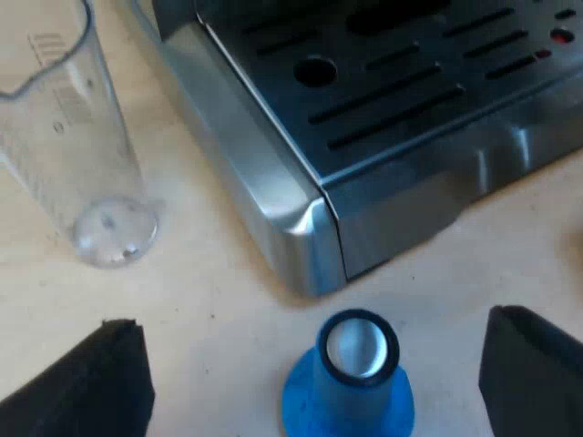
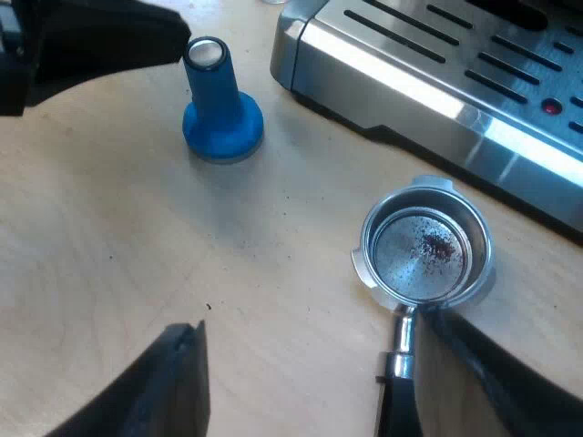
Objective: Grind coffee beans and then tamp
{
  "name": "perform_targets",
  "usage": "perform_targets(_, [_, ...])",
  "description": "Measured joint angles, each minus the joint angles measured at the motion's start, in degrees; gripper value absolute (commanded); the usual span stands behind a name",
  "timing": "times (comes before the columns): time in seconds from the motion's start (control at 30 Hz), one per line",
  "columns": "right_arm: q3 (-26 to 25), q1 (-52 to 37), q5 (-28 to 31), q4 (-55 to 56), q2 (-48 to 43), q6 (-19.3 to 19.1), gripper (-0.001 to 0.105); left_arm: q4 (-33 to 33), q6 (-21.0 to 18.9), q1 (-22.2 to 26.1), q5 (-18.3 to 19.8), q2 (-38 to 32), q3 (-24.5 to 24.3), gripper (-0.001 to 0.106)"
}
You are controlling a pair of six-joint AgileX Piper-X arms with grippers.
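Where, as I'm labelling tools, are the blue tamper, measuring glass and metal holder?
blue tamper (image 2: 221,105), right wrist view, on its blue stem.
measuring glass (image 1: 86,173), left wrist view, on its clear wall.
metal holder (image 2: 426,248), right wrist view, on its basket floor.

left gripper (image 1: 312,330): two matte black fingers (image 1: 91,387), blocky, flat inner faces, squared tips | from the right wrist view: smooth black bulk tapering to a blunt end | right gripper (image 2: 310,326): two matte black wedge-shaped fingers (image 2: 168,391), slanted edges, thin edge line at one tip
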Motion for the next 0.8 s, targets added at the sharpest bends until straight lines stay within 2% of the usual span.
perform_targets(0.2, [0.0,0.0,0.0,-0.14,0.0,0.0,0.052,-0.92,0.05,-0.4,0.1,1.76,0.0,0.087])
perform_targets(0.47, [0.0,0.0,0.0,-0.28,0.0,0.0,0.052,-4.78,2.49,-6.58,-1.2,6.63,0.0,0.087])
perform_targets(0.67, [0.0,0.0,0.0,-0.28,0.0,0.0,0.052,-5.63,2.5,-6.87,-3.02,10.64,0.0,0.087])
perform_targets(0.8, [0.0,0.0,0.0,-0.28,0.0,0.0,0.052,-10.22,2.5,-6.87,-4.43,14.31,0.0,0.087])
